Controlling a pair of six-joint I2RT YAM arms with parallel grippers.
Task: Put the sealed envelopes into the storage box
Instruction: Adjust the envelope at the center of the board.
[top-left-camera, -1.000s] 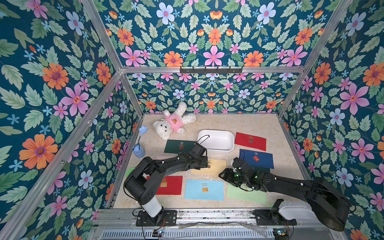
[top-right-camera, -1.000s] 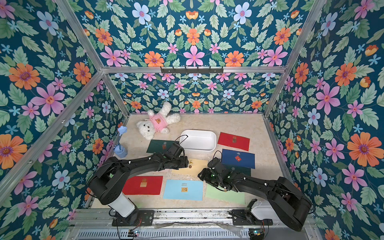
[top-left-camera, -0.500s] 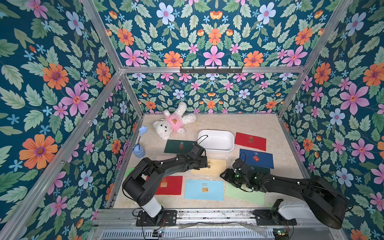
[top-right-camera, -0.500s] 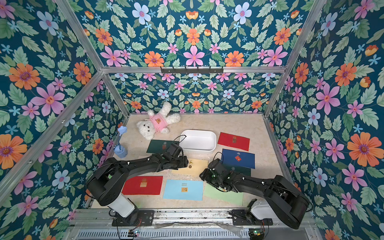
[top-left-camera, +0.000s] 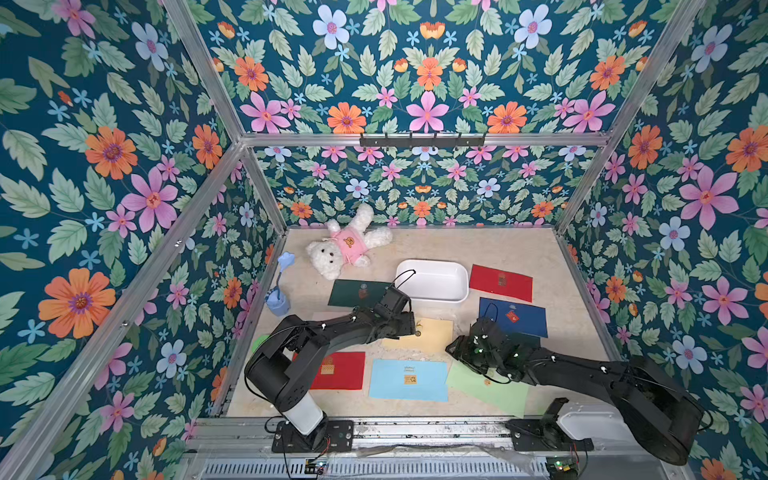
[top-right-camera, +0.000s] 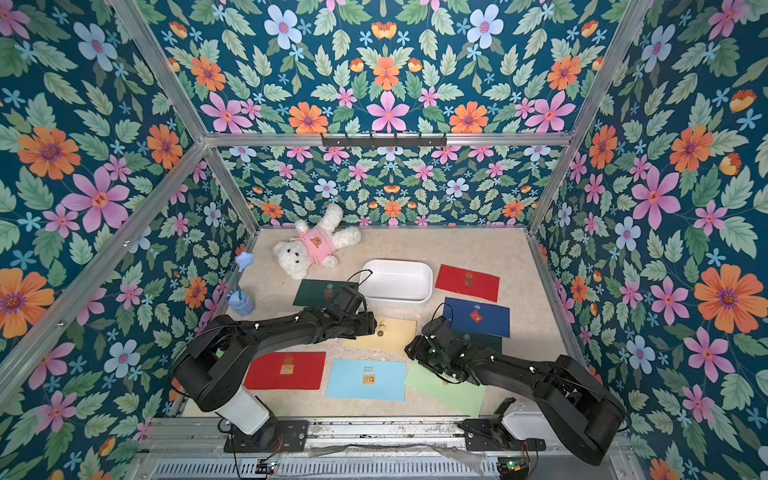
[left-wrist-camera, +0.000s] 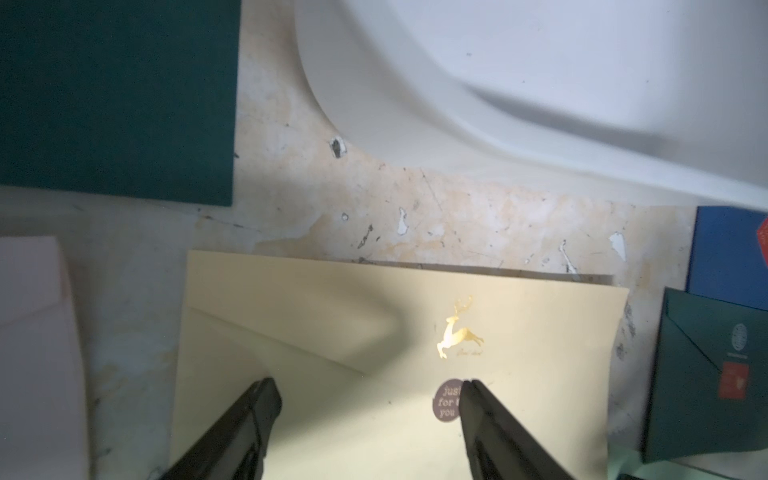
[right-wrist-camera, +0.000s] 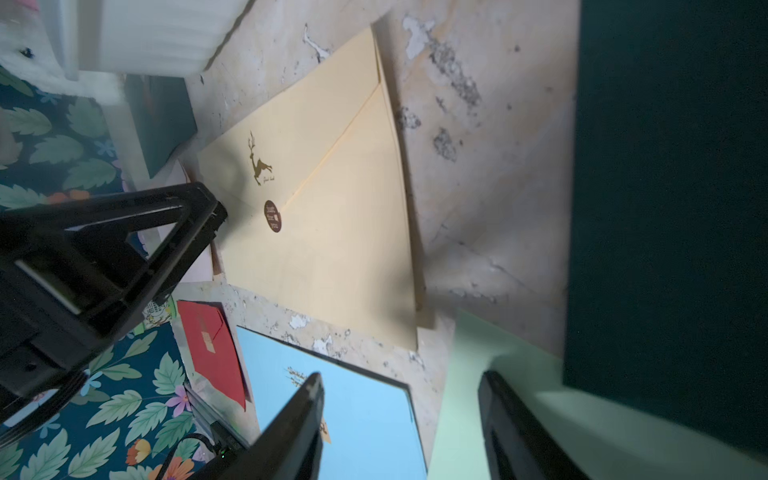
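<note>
1. Paper, I judge: light, thin; I'd pinch the yellow envelope (top-left-camera: 434, 334) by an edge.
2. It lies flat near the storage box (top-left-camera: 432, 296).
3. Left jaws spread over it, empty; right jaws apart, empty.

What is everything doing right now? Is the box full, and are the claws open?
storage box: upright, empty.
yellow envelope: flat on the table, sealed with a sticker.
left gripper: open, over the yellow envelope.
right gripper: open, holding nothing.
teddy bear: lying down.
blue cup: upright.
</note>
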